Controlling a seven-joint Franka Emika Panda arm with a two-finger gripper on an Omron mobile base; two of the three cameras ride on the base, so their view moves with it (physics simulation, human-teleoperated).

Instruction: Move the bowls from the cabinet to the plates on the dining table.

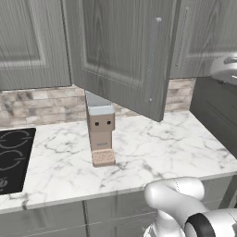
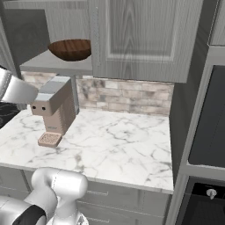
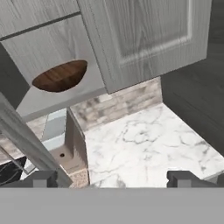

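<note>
A wide dark brown wood-grain bowl [image 2: 70, 49] [image 3: 59, 76] sits on the bottom shelf of the open grey wall cabinet [image 2: 52, 63] [image 3: 48, 94]. Its open door [image 1: 120, 51] swings out over the counter and hides the inside in the left base view. My gripper [image 3: 113, 179] is open, its two dark fingertips [image 3: 43, 178] wide apart with nothing between them. It hangs in front of the cabinet opening and well short of the bowl, looking slightly down at it over the counter. The plates and the dining table are out of view.
A tan coffee machine [image 1: 101, 134] [image 2: 55, 110] [image 3: 65, 144] stands on the marble counter [image 1: 162, 148] [image 2: 118, 140] under the cabinet. A black hob [image 1: 11, 157] lies at the left. A dark tall unit [image 2: 206, 132] borders the counter on the right. The door's lower edge [image 3: 26, 135] crosses close by the hand.
</note>
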